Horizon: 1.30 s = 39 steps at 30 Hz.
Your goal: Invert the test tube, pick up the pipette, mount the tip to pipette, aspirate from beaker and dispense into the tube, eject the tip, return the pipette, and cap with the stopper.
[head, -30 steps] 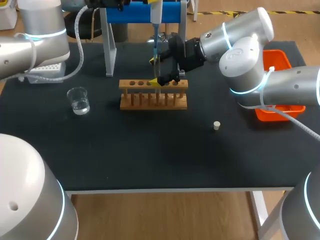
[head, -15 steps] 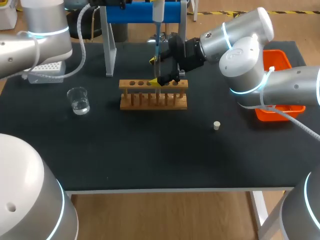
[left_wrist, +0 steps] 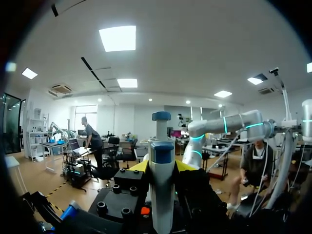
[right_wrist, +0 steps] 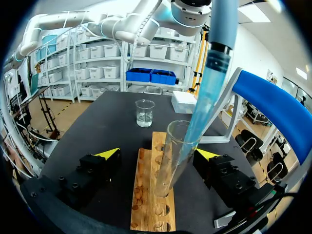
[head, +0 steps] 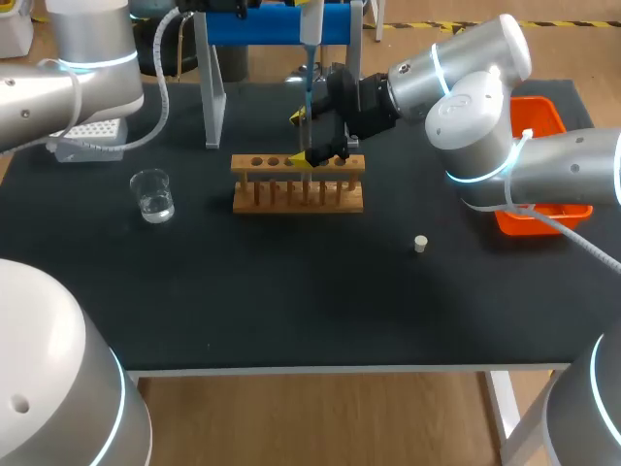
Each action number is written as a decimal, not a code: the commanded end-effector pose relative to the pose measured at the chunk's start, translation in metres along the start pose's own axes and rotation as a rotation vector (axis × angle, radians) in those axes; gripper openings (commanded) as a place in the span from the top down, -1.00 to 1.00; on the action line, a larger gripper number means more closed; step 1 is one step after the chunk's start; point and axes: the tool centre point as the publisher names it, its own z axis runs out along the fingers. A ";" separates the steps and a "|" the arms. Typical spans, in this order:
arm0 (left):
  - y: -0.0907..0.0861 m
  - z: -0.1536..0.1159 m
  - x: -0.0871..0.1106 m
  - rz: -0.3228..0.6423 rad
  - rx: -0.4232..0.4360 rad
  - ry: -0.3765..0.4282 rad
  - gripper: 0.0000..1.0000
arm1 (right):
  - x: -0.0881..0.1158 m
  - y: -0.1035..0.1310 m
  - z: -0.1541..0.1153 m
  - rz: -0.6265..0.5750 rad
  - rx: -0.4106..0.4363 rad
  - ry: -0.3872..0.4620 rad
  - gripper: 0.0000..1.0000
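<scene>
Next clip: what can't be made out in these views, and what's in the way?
Liquid level in the test tube: right wrist view, the pipette tip inside the clear glass masks it; head view, too small.
Left gripper: head view, cut off by the top edge, only the pipette shows.
Tube's foot in the rack: head view, the rack itself covers it.
Table: left wrist view, hidden behind the pipette and jaws.
</scene>
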 end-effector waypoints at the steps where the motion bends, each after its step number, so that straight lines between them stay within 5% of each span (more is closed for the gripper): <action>1: 0.000 -0.002 0.004 -0.001 -0.001 -0.003 1.00 | 0.000 0.000 -0.001 0.000 0.002 0.003 -1.00; 39: 0.012 -0.005 0.008 0.024 0.025 -0.006 1.00 | 0.000 0.000 -0.001 0.000 0.002 0.003 -1.00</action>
